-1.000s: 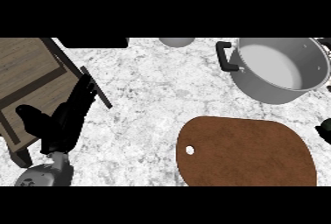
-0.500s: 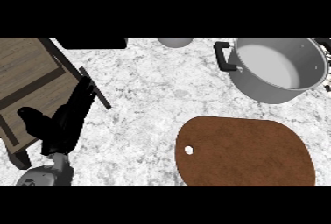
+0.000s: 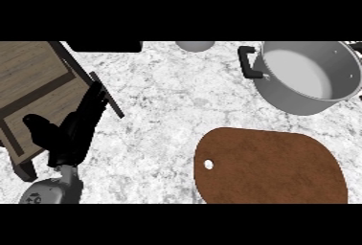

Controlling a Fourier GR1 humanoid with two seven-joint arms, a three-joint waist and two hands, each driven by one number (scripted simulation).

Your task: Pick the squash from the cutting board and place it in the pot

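Saw no squash on the cutting board [image 3: 272, 165] or in the pot [image 3: 308, 72]; handling unjudgeable. Left hand [image 3: 71, 134] fingers straight, holding nothing.

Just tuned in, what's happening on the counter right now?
Nothing is being handled. The left hand rests open at the view's left, fingers up. The brown cutting board lies bare, with no squash in view. The grey pot stands beyond it at upper right and looks empty. The right hand is out of view.
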